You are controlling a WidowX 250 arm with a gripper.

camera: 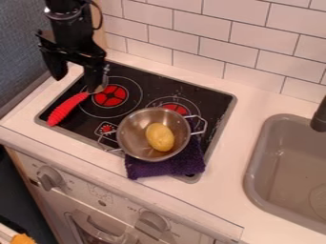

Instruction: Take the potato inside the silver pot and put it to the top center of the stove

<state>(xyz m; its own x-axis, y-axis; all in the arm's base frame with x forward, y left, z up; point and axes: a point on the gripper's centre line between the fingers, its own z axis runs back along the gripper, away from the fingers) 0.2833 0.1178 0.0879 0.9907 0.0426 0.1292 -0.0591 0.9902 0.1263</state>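
Observation:
In the upper left, the black gripper [77, 81] hangs over the stove's back left corner, its two fingers wide apart with nothing held between them. Well to its lower right is the silver pot [130, 135], upright near the front of the black stove [153, 86]. A yellow potato [159, 137] lies inside on the pot's bottom, right of its middle. The pot rests partly on a purple cloth [167, 167] and covers part of the right red burner.
A red-handled utensil [67, 109] lies across the stove's left side, its metal head near the left burner [110, 96] and below the gripper's right finger. A grey sink [290, 162] with a dark faucet [320, 116] is at right. White tiles [229, 45] rise behind the stove.

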